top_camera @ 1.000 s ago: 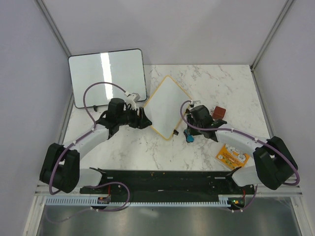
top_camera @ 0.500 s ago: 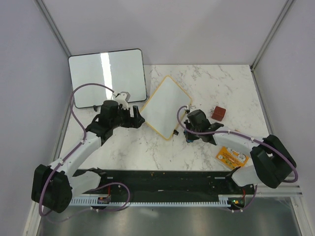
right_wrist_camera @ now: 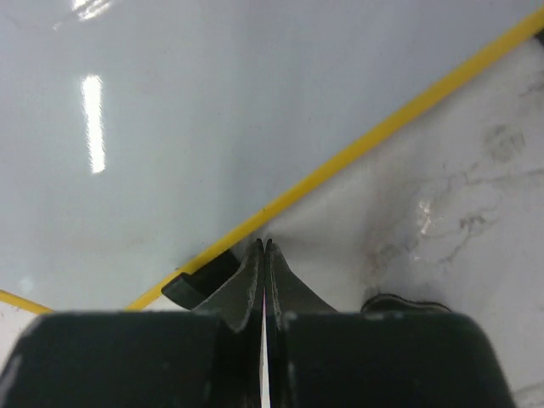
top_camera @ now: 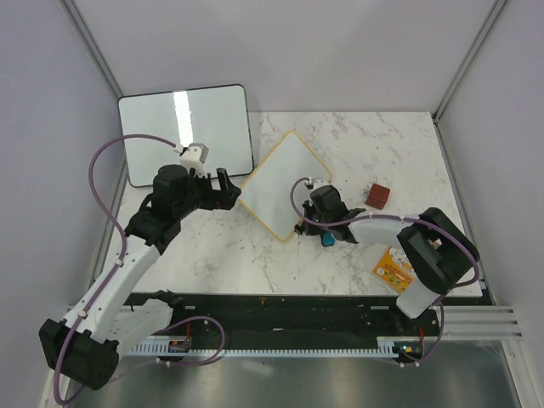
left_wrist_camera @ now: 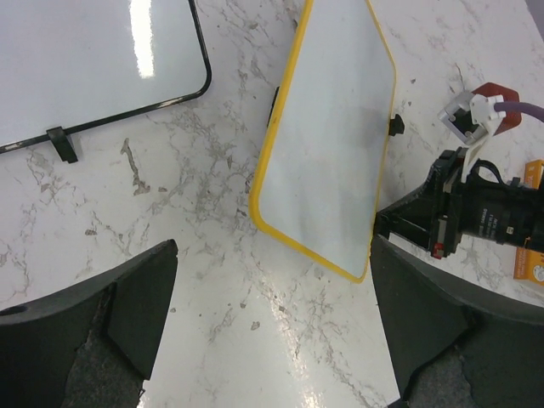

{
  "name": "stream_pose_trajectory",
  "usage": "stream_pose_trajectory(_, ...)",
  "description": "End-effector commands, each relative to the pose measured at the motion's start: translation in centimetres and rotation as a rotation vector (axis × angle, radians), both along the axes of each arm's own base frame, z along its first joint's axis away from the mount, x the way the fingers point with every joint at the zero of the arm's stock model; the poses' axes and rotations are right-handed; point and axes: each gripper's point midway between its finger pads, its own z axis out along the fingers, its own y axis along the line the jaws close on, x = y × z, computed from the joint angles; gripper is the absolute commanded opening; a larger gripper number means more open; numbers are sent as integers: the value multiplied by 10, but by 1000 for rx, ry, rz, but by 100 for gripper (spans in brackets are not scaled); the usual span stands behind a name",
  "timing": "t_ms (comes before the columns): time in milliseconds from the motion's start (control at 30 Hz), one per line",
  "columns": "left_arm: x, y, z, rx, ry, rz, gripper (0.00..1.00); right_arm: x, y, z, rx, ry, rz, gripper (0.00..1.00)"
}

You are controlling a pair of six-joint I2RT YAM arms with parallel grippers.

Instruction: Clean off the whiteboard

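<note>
Overhead view: the small rectangular whiteboard with a thin yellow frame and rounded corners (top_camera: 285, 181) lies on the white grey-veined marble tabletop (top_camera: 382, 144) near its middle. It is turned cornerwise, so one corner points toward the arm bases. Its face reads plain white in all three views. Just beside its far-left corner stands a larger glossy white board with a thin black edge (top_camera: 185, 132), close to the yellow frame but apart from it.

The left gripper (top_camera: 229, 191) hovers at the whiteboard's left side. In the left wrist view its two black fingers (left_wrist_camera: 136, 297) are spread wide, with nothing between them, and the whiteboard (left_wrist_camera: 331, 144) and the larger board (left_wrist_camera: 85, 59) lie beyond.

The right gripper (top_camera: 299, 228) meets the whiteboard's near-right edge. In the right wrist view its fingertips are pressed together with no visible object held, and the tips (right_wrist_camera: 263, 246) sit against the yellow frame beside a small black foot (right_wrist_camera: 204, 280).

To the right, well apart from the whiteboard, rest a small red-brown block (top_camera: 378, 195) and a flat orange packet (top_camera: 397, 270). A small blue item (top_camera: 327, 240) is partly hidden beneath the right wrist, and its kind cannot be told.
</note>
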Motion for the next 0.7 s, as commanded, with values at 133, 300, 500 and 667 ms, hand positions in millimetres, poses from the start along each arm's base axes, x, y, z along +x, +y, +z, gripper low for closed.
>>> stream_pose_trajectory(133, -5, 8, 14, 27, -18, 17, 99, -1, 32, -27, 22, 71, 35, 0)
stream_pose_trajectory(300, -6, 10, 16, 31, -20, 20, 99, 4, 53, -31, 37, 83, 51, 0)
stream_pose_trajectory(500, -7, 10, 16, 33, -16, 16, 100, 3, 69, -30, 50, 88, 61, 0)
stream_pose_trajectory(667, -8, 6, 16, 24, -10, -3, 99, 3, 85, -27, 54, 86, 88, 0)
